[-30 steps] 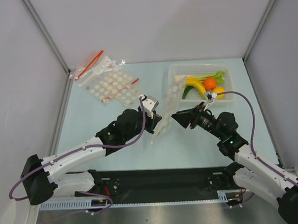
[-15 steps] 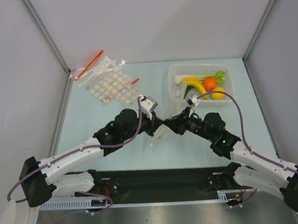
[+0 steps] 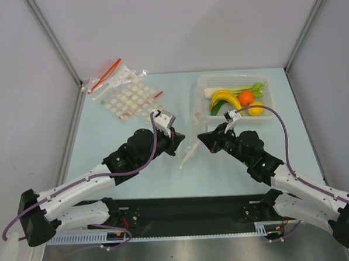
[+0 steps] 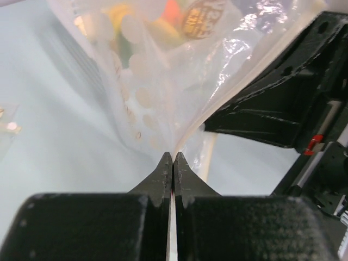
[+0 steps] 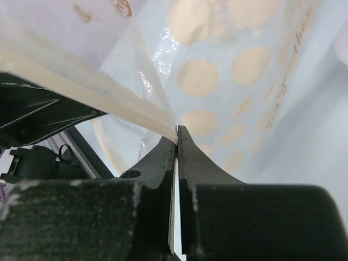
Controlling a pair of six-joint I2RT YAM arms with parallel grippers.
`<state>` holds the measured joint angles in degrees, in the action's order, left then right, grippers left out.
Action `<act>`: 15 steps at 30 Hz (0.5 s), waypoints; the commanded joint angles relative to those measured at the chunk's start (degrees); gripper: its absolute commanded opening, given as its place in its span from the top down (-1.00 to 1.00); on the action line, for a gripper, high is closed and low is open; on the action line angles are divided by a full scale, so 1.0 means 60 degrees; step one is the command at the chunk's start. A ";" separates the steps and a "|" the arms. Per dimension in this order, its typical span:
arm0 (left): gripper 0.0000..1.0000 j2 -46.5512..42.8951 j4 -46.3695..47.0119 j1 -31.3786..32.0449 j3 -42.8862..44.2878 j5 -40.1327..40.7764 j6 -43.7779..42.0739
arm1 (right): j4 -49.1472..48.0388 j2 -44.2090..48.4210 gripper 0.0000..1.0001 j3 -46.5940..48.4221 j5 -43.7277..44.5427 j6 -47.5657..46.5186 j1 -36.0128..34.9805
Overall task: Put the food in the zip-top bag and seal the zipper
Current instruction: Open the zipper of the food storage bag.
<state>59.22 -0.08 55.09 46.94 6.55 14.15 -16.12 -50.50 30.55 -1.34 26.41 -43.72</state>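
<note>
Left gripper [image 3: 178,143] and right gripper [image 3: 202,137] are each clamped on a mouth edge of the bag [image 3: 189,152], which is slung between them. Food [image 3: 238,98] sits in the basket [image 3: 230,76] behind the right gripper, outside the bag

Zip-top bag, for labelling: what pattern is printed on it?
Pale dots on the clear zip-top bag; right wrist view.

Clear bag [image 5: 228,70] — white dots, yellow banana [image 3: 222,97], bright orange [image 3: 246,97], pale blue table [image 3: 92,130]

right claw [image 3: 202,137] moved in and clamped onto zip-top bag [image 3: 188,152], bag sagged from upright to low
</note>
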 commanded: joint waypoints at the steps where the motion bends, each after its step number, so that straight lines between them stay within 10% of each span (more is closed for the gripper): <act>1: 0.98 -0.0071 -0.0338 0.0032 0.0204 0.1148 0.0176 | 0.0254 0.0082 1.00 0.0475 0.0517 0.0139 0.0168; 15: 0.99 0.0456 -0.2826 0.0514 0.1550 0.4350 0.0029 | 0.0111 -0.0383 1.00 0.0710 -0.0829 0.0782 0.0212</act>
<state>61.80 -10.31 56.75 50.85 21.47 14.06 -12.43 -50.83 32.05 -3.16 28.60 -42.52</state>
